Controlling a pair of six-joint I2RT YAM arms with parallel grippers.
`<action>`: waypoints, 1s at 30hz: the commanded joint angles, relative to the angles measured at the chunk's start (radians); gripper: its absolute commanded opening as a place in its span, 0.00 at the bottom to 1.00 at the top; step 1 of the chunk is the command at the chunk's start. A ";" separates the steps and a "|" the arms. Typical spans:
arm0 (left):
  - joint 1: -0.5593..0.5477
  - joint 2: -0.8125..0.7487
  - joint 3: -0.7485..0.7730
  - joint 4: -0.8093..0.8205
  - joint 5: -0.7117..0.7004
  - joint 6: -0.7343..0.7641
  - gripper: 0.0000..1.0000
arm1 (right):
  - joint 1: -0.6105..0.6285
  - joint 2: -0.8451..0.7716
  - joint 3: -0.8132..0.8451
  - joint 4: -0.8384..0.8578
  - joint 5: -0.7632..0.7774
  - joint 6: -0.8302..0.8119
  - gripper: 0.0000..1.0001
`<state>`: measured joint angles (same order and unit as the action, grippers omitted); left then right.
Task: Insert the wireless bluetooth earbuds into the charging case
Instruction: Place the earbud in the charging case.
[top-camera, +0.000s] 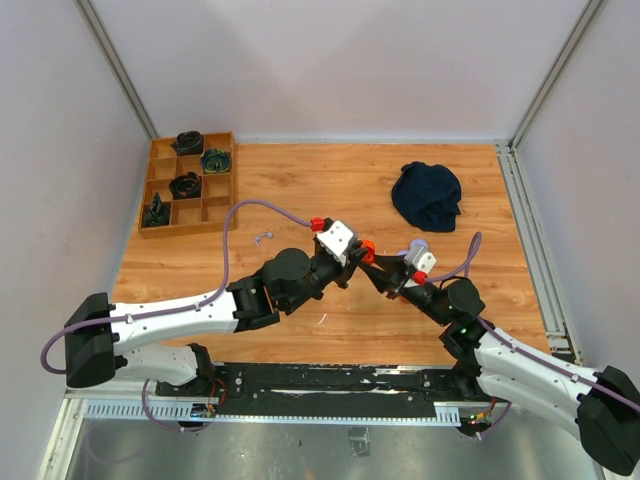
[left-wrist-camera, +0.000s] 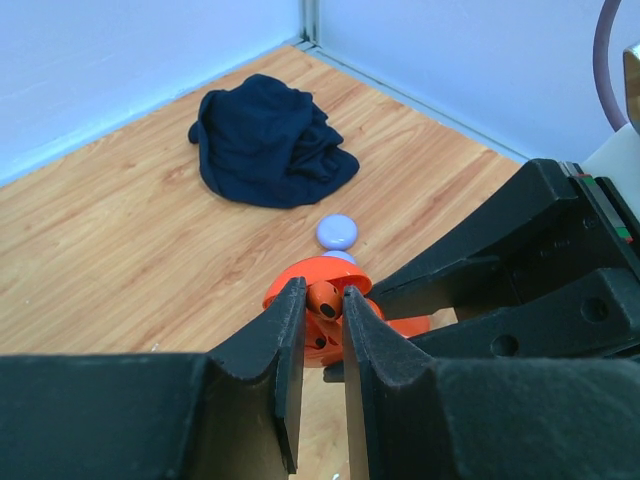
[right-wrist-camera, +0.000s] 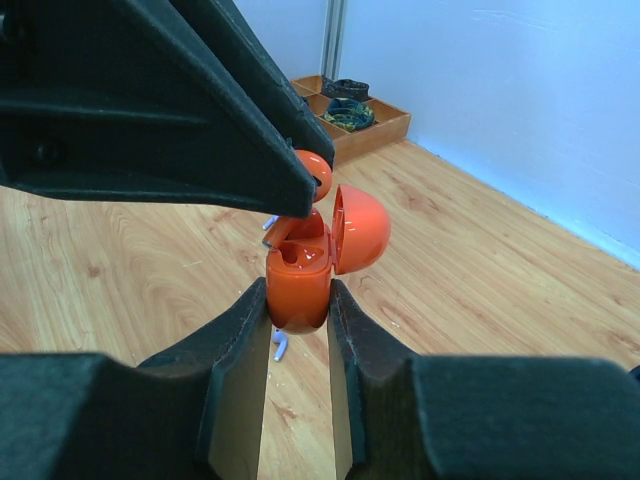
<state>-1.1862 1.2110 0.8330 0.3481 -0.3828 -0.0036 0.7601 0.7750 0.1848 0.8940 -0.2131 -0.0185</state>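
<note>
Your right fingers (right-wrist-camera: 240, 345) clamp the orange-red charging case (right-wrist-camera: 298, 285), lid open, held off the counter (top-camera: 300, 180); your left fingers (left-wrist-camera: 282, 335) pinch an orange-red earbud (left-wrist-camera: 325, 298) right above it. The wooden tray (top-camera: 148, 190) holds dark coiled items (top-camera: 187, 142) in four compartments. A navy cloth (top-camera: 427, 195) and a lilac puck (left-wrist-camera: 337, 232) lie on the counter

A lab test cell — white panel walls (top-camera: 340, 60), metal frame posts (top-camera: 115, 60), wood-grain table (top-camera: 300, 190).

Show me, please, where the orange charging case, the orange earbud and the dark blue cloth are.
orange charging case (right-wrist-camera: 298, 295): right wrist view, lower body below the open lid.
orange earbud (left-wrist-camera: 325, 298): left wrist view, its visible end.
dark blue cloth (top-camera: 427, 195): top view, middle of the heap.
</note>
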 joint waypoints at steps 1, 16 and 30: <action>-0.013 0.010 -0.022 0.067 -0.017 0.045 0.22 | -0.020 -0.020 0.035 0.047 -0.014 0.016 0.08; -0.018 0.023 -0.032 0.090 -0.015 0.092 0.22 | -0.021 -0.031 0.042 0.030 -0.023 0.016 0.08; -0.053 -0.022 -0.082 0.089 0.007 0.219 0.23 | -0.020 -0.052 0.035 0.029 0.000 0.013 0.08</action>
<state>-1.2194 1.2152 0.7750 0.4412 -0.3832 0.1616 0.7601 0.7448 0.1860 0.8532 -0.2279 -0.0071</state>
